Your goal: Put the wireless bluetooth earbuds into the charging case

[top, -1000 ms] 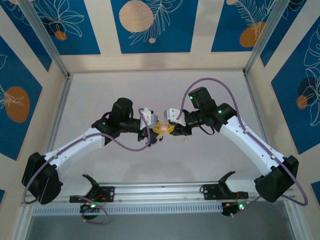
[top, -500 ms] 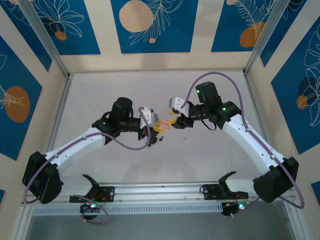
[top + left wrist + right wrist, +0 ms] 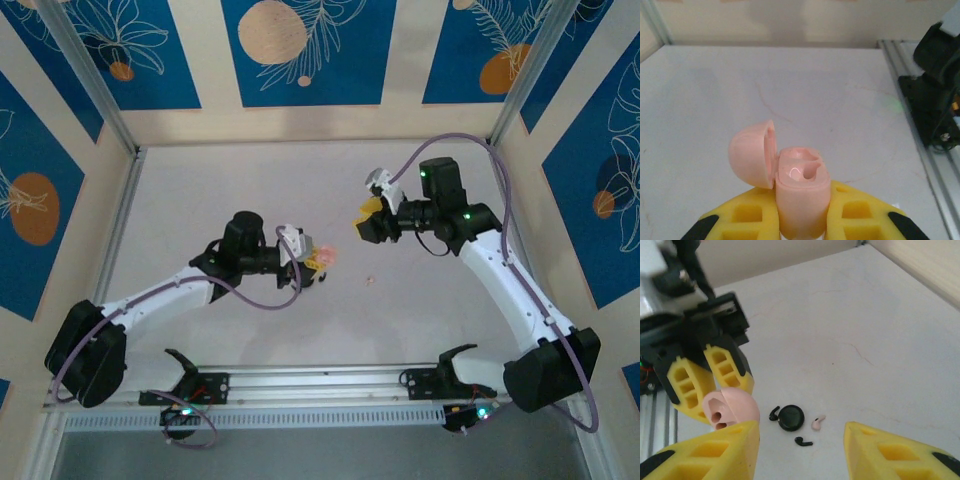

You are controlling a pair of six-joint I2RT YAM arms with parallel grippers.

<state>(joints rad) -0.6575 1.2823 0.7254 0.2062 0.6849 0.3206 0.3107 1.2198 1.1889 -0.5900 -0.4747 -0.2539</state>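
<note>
My left gripper point(image 3: 801, 194) is shut on a pale pink charging case point(image 3: 802, 200), held upright with its lid point(image 3: 752, 160) swung open to the left. A dark socket hole shows in the case's top. From above, the left gripper point(image 3: 318, 262) and case point(image 3: 326, 255) are near the table's middle. My right gripper point(image 3: 800, 430) is open with nothing between its fingers point(image 3: 705, 455), and hangs above and to the right of the case point(image 3: 368, 222). Under it on the table lie a pink earbud point(image 3: 818, 422), two black earbuds point(image 3: 773, 413) point(image 3: 803, 442) and a shut round black case point(image 3: 791, 417).
The white table point(image 3: 250, 190) is walled by metal posts and patterned panels. A metal rail point(image 3: 320, 380) with the arm bases runs along the near edge. The pink earbud point(image 3: 368, 281) lies just right of the left gripper.
My right gripper has opened and drawn back up and to the right, away from the pink case. The left arm has lowered slightly, still holding the case.
</note>
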